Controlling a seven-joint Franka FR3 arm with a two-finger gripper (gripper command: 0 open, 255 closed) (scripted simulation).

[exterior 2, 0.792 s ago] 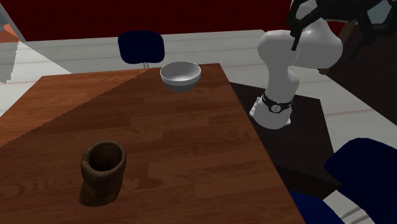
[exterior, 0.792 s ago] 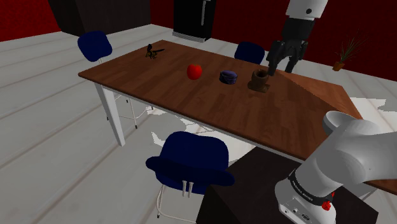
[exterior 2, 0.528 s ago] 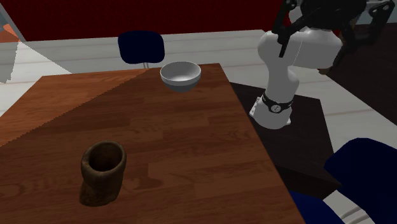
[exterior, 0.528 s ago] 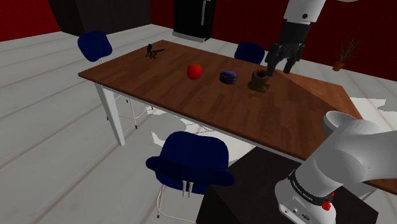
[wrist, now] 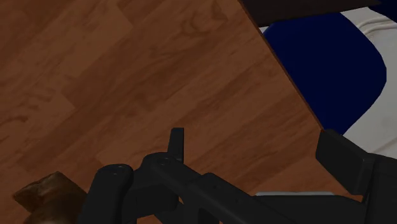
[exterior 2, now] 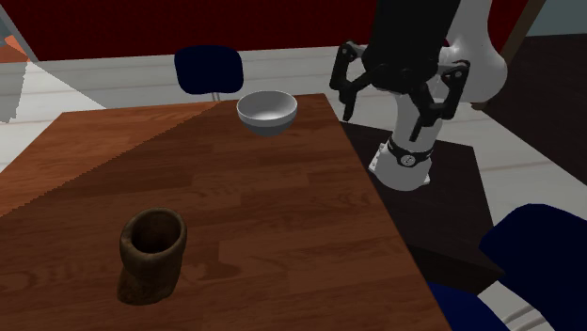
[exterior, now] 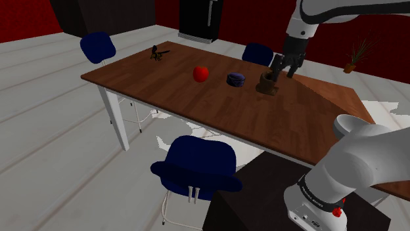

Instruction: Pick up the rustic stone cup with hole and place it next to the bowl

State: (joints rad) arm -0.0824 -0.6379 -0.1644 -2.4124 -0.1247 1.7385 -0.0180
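Second exterior view, left to right. Brown cup (exterior 2: 150, 252) stands mouth-up on the bench (exterior 2: 273, 216), near left, not yet grasped. White bowl (exterior 2: 267, 111) sits at the far edge, well apart, with bare wood beside it. Pincer (exterior 2: 388, 113) hovers spread and empty. The right edge drops beside a blue chair (exterior 2: 538, 252).

A small figure (exterior: 157, 52) stands at one corner of the counter (exterior: 197, 111). From there a ball (exterior: 200, 73), a low dish (exterior: 236, 79) and the cup (exterior: 265, 84) follow in a row. The bowl (exterior 2: 267, 111) sits well apart, by the opposite edge.
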